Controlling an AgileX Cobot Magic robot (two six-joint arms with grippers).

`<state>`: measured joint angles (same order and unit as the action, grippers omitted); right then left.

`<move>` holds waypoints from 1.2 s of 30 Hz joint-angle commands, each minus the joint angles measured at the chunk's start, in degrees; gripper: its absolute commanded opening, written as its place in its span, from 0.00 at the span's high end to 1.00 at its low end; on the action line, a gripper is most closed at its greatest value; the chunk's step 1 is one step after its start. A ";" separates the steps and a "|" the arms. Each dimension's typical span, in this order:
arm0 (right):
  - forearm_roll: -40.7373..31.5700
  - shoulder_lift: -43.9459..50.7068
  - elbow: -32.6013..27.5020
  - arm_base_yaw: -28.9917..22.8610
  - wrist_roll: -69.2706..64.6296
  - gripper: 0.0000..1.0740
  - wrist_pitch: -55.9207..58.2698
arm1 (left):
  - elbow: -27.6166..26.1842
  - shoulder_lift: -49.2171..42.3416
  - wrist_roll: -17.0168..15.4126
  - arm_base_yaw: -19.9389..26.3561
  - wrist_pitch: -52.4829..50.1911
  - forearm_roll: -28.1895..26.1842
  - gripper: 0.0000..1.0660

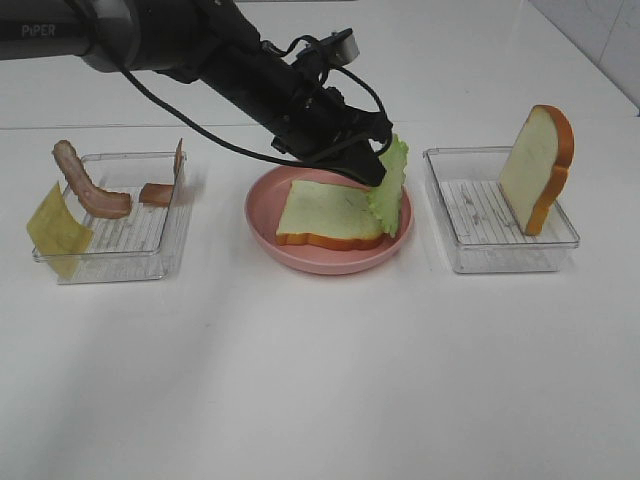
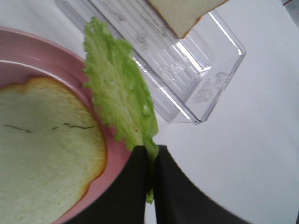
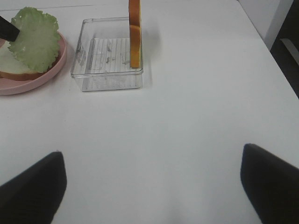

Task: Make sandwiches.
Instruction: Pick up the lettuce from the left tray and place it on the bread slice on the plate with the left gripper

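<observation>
**Lettuce leaf pinched over the bread on the plate**

The left pincer (image 1: pixel 385 170) is clenched on the lettuce (image 1: pixel 390 185), gripping the leaf by one end between its two dark fingers (image 2: pixel 135 186). The leaf hangs over the right side of the pink plate (image 1: pixel 330 262), its lower edge at or just above the bread slice (image 1: pixel 325 215) lying flat there; whether they touch cannot be told. The plate sits mid-counter (image 1: pixel 300 380).

Toward the counter's right edge stands a clear tray (image 1: pixel 500 255) with a second bread slice (image 1: pixel 535 170) upright on its crust, leaning against the tray's right wall. Toward the left edge, another clear tray (image 1: pixel 120 260) carries bacon strips (image 1: pixel 90 185), one draped over its far left corner, and a yellow cheese square (image 1: pixel 58 232) propped against its left wall.

The right pincer (image 3: pixel 152 186) is released, fingers (image 3: pixel 30 186) spread wide with nothing between them, over open counter well apart from the right tray.
</observation>
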<state>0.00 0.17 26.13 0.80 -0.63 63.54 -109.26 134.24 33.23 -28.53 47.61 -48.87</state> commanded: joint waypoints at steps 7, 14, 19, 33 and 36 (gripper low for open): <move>0.52 1.95 -0.17 0.11 0.17 0.13 -0.57 | -0.17 -0.17 -5.39 3.95 0.46 3.50 1.00; 0.52 1.95 -0.17 0.11 0.17 0.13 -0.57 | -0.17 0.00 -5.56 4.64 2.58 5.39 1.00; 0.52 1.95 -0.17 0.11 0.17 0.13 -0.57 | -0.17 0.69 -7.56 4.64 3.67 7.16 1.00; 0.52 1.95 -0.17 0.11 0.17 0.13 -0.57 | -0.17 0.69 -14.73 4.64 2.46 15.87 0.86; 0.52 1.95 -0.17 0.11 0.17 0.13 -0.57 | -0.17 0.40 -14.90 4.64 1.60 16.04 0.38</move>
<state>0.00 0.17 26.13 0.80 -0.63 63.54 -109.26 135.05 18.85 -23.78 49.90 -32.54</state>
